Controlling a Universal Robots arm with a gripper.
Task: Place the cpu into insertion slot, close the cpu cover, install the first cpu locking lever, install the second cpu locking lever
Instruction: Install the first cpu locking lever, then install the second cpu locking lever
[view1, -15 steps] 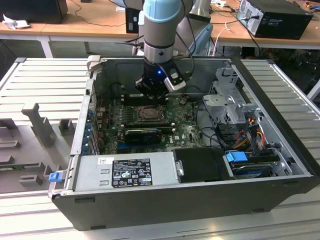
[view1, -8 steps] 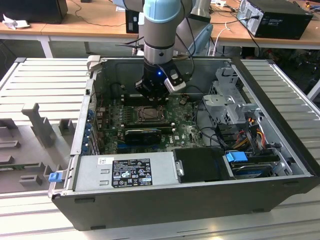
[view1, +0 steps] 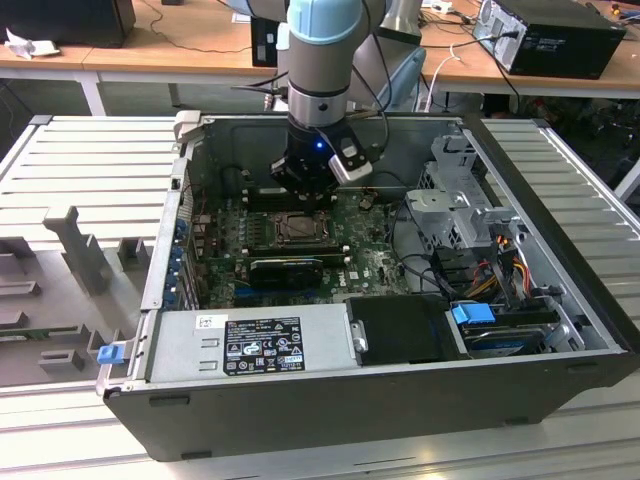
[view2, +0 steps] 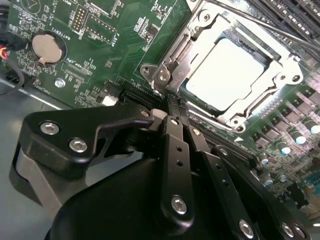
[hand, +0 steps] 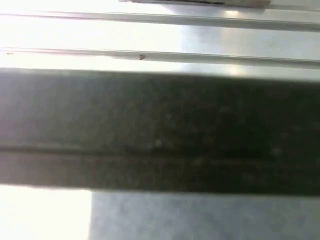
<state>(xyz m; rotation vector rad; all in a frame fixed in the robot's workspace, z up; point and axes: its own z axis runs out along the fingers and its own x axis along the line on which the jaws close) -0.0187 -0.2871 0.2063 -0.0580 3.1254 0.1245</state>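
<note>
Cpu (view2: 227, 72) seated in insertion slot (view2: 186, 46), cpu cover (view2: 280, 82) down; gripper (view2: 177, 107) fingers (view2: 172, 131) narrow, empty, at socket edge.

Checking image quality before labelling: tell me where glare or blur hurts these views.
Second wrist view: glare washes the cpu top to plain white, while the gripper body is sharp. First wrist view: blurred dark band, blown-out white areas. Exterior view: evenly lit, motherboard readable.

Even room light; glare whitens the cpu (view2: 227, 70); first wrist view blurred
</note>
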